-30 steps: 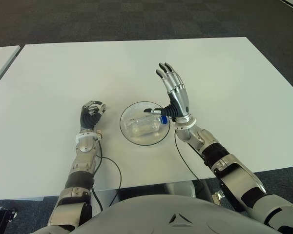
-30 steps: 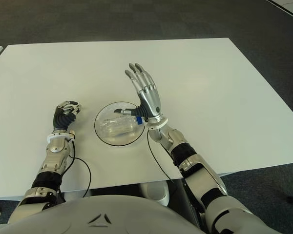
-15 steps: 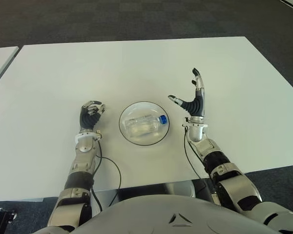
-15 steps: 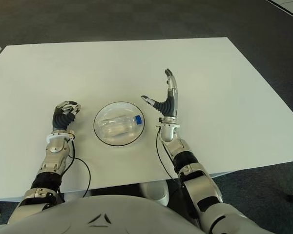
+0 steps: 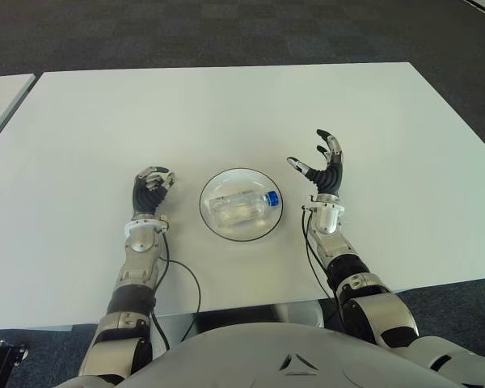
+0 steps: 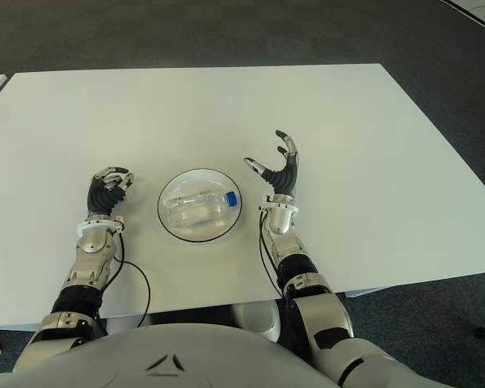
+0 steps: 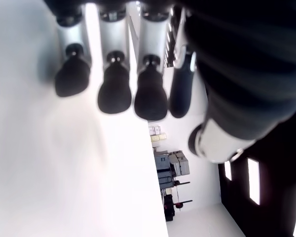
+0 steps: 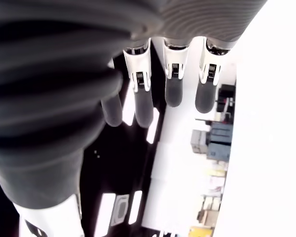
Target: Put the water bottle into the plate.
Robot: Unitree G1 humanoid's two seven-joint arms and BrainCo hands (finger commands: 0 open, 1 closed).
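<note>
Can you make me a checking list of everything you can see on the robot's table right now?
Surface: large white rectangular table, mostly bare.
Job's things: clear plastic water bottle with a blue cap lies on its side inside the round clear glass plate with a dark rim.
Clutter: nothing seen.
Hands: right hand is raised to the right of the plate, fingers spread, holding nothing. Left hand shows to the left of the plate, fingers curled, holding nothing.
Cables: thin black cable loops from the left arm over the table's near edge; another black cable runs along the right forearm.
Surroundings: dark grey carpet floor beyond the table; corner of another white table at far left.
</note>
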